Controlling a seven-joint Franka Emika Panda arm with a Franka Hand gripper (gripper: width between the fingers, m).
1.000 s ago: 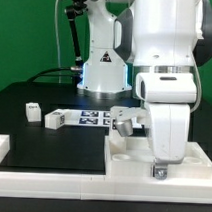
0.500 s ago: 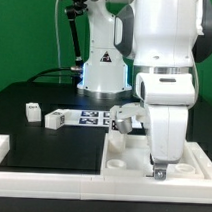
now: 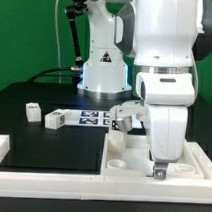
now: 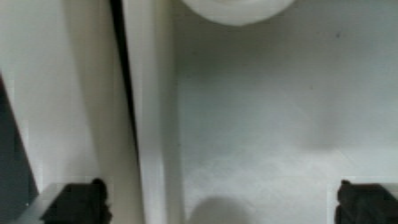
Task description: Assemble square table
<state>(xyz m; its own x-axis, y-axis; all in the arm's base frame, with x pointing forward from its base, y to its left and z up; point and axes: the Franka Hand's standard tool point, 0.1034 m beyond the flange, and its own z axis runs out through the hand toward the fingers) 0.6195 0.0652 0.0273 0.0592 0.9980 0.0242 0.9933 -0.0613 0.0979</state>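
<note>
- My gripper (image 4: 222, 205) hangs with its jaws wide apart; the two dark fingertips (image 4: 75, 201) show at the edge of the wrist view with nothing clamped between them
- In the exterior view my gripper (image 3: 158, 169) points straight down, low over the near edge of the square table top (image 3: 127, 155), on the exterior view's right
- Below the fingers lies the pale inner face of the square table top (image 4: 267, 120); a thin dark seam (image 4: 121, 100) runs lengthwise beside its raised rim, and one fingertip sits on the far side of that seam
- A round pale socket (image 4: 237, 8) shows on the top's face, ahead of the fingers
- I cannot tell whether the fingertips touch the surface
- A tagged third leg (image 3: 121, 122) stands at the top's far edge, partly behind my arm
- The marker board (image 3: 90, 118) lies flat on the black table (image 3: 52, 142), just beyond that leg
- A second leg (image 3: 55, 119) lies at the board's end, and a first leg (image 3: 33, 112) lies further to the exterior view's left
- The white border rail (image 3: 41, 177) runs along the near edge
</note>
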